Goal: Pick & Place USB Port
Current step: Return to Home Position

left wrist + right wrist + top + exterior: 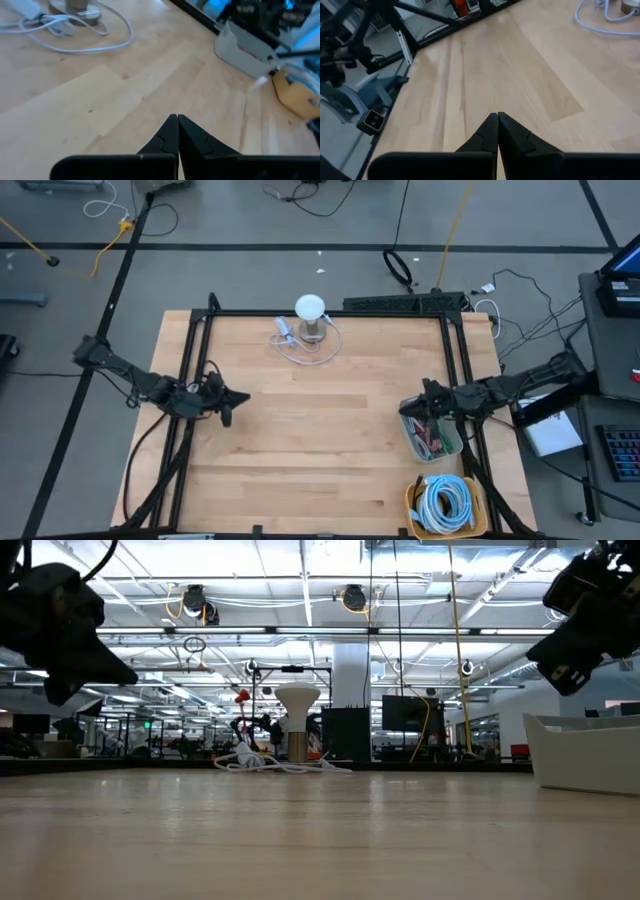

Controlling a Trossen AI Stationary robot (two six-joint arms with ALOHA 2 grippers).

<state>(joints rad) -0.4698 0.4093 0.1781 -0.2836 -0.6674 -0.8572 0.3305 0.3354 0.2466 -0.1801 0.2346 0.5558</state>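
A round white device on a short stand (311,315) stands near the table's far edge, with a white cable (305,352) looped around it and a small white adapter (285,332) beside it; in the low view the device (296,720) shows in the distance. My left gripper (240,398) hovers shut over the table's left side, its fingers (177,131) closed together. My right gripper (408,407) hovers shut at the right side, above the grey bin's far end, fingers (497,129) closed and holding nothing.
A grey bin (432,437) with red and dark items sits at the right edge. A yellow bin (447,505) holding a coiled light blue cable lies at the near right corner. Black frame rails (190,380) border the wooden table. Bare wood spreads across the middle.
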